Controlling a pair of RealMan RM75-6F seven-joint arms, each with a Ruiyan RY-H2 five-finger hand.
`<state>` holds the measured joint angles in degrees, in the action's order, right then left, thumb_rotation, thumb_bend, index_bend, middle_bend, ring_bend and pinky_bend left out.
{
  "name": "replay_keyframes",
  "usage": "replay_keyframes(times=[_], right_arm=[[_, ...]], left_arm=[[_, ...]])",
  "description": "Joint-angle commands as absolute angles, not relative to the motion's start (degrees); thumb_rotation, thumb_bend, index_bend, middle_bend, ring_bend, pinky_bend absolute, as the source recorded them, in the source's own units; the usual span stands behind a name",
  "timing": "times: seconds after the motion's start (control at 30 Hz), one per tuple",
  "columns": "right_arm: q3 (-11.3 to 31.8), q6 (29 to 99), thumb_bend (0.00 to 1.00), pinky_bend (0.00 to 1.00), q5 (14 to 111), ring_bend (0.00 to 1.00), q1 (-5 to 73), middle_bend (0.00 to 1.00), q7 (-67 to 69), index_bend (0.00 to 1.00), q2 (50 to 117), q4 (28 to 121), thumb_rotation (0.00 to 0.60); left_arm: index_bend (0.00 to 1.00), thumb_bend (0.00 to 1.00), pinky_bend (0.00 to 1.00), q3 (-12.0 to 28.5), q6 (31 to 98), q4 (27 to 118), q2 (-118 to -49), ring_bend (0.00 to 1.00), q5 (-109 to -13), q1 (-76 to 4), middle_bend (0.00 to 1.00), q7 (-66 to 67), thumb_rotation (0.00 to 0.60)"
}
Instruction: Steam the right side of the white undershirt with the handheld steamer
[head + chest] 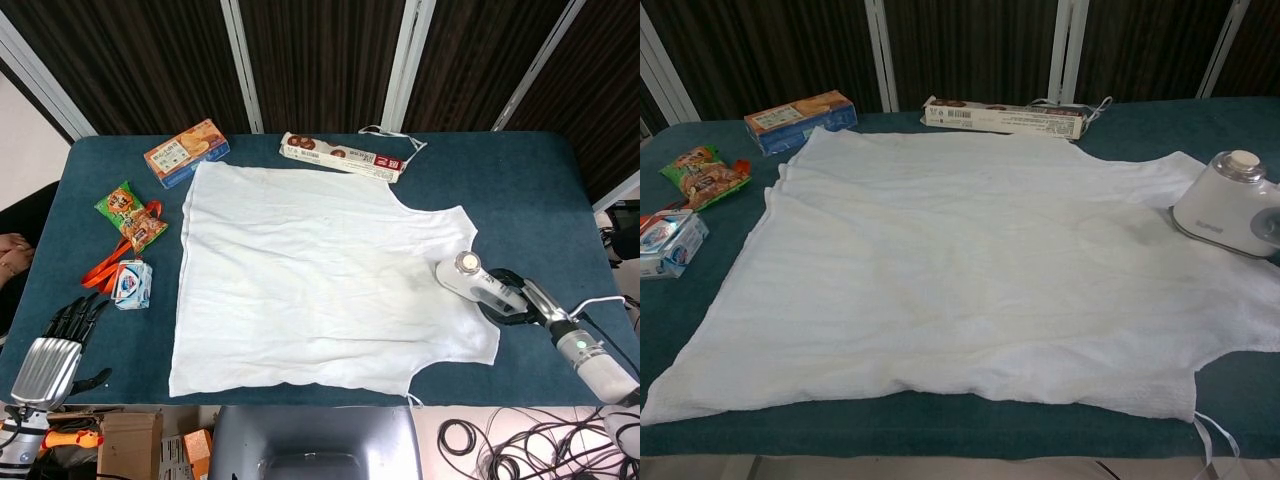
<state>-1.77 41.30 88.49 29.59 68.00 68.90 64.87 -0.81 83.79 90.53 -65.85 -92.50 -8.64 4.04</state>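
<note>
White steamer [472,277] handle under fingers [512,300]

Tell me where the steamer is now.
In the head view, the steamer rests on the undershirt's right edge, held by the right robot hand.

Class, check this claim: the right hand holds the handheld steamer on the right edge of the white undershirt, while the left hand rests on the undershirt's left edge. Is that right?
Not quite. The head view shows the left hand off the white undershirt, at the table's near-left corner. The right hand does hold the handheld steamer on the undershirt's right edge.
</note>
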Motion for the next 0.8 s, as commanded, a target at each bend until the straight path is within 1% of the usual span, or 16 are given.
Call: replay_keyframes(times=[0.03, 0.23, 0.37, 0.57, 0.8], right_arm=[[-2.4, 41.9, 0.19, 0.48, 88.8, 0.17, 29.7, 0.18, 69.0, 0.19, 69.2, 64.2, 0.600], [-2.3, 42.0, 0.19, 0.58, 87.4, 0.28, 29.6, 0.25, 68.7, 0.27, 69.3, 64.3, 0.600], [-2.2, 41.7, 0.19, 0.63, 86.4, 0.32, 29.6, 0.28, 67.6, 0.28, 69.0, 64.9, 0.600], [-1.8, 40.8, 0.19, 0.67, 84.9, 0.35, 29.7, 0.30, 65.3, 0.31, 68.4, 66.1, 0.600], [-1.6, 38.5, 0.19, 0.77, 82.5, 0.48, 29.8, 0.42, 62.0, 0.43, 68.7, 66.3, 0.600]], left_arm=[[0.00, 0.01, 0.13, -0.8, 83.7, 90.5, -65.9, 0.00, -92.5, -8.7, 0.00, 4.0, 0.600], [0.00, 0.01, 0.13, -0.9, 83.7, 90.5, -65.8, 0.00, -92.7, -8.7, 0.00, 3.9, 0.600], [0.00, 0.01, 0.13, -0.8, 83.8, 90.5, -65.8, 0.00, -92.7, -8.7, 0.00, 3.7, 0.600], [0.00, 0.01, 0.13, -0.8, 83.7, 90.5, -65.8, 0.00, -92.7, -8.8, 0.00, 3.7, 0.600], [0.00, 0.01, 0.13, -0.7, 83.3, 90.5, -65.8, 0.00, -92.6, -9.1, 0.00, 3.7, 0.600]])
